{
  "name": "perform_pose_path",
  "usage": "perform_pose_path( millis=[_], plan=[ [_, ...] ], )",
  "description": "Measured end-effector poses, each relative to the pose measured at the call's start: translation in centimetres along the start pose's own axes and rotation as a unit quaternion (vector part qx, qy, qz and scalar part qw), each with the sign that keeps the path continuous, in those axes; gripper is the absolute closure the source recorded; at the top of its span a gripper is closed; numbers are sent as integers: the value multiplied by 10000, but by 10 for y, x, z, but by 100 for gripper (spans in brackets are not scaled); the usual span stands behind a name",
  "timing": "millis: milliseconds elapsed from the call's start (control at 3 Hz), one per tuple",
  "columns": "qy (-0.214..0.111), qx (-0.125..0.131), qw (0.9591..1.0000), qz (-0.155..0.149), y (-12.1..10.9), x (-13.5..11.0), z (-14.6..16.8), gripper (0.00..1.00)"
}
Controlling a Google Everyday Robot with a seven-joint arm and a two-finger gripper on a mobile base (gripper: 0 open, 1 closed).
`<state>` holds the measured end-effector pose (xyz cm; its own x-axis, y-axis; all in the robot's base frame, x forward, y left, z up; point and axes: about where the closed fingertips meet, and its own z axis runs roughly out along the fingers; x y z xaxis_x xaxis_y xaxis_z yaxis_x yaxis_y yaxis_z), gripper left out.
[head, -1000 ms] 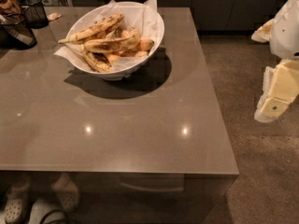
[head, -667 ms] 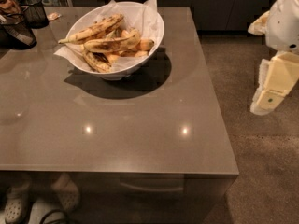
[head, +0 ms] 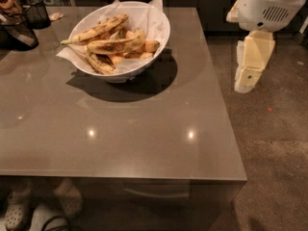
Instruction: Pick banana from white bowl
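The white bowl [head: 162,29], lined with crumpled white paper, stands at the back of the grey table [head: 144,129]. It holds several long pale brown-spotted bananas [head: 113,44]. The short orange-yellow banana [head: 150,45] with a dark tip lies at the bowl's right side, partly under the long ones. My gripper [head: 250,66] hangs off the table's right edge, above the floor, to the right of the bowl and well apart from it. It holds nothing that I can see.
Two black mesh cups [head: 36,11] [head: 18,32] stand at the table's back left corner. The table's right edge runs near the arm, with brown floor [head: 279,143] beyond it. A person's shoes [head: 17,208] show below the front edge at the left.
The gripper has moved to the left, closer to the table's right edge. The bowl and bananas have not moved.
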<state>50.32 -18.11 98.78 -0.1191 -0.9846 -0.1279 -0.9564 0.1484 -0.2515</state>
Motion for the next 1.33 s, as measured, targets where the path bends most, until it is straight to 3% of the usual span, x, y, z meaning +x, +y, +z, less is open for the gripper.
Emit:
perform_pose_path(
  millis=[667, 1000, 1333],
  plan=[
    [-97, 41, 9999, -8, -18, -13, 5, 0],
    [-78, 62, 9997, -208, -52, -38, 14, 0],
    [-32, 129, 9978, -648, -90, -80, 26, 0]
  ],
)
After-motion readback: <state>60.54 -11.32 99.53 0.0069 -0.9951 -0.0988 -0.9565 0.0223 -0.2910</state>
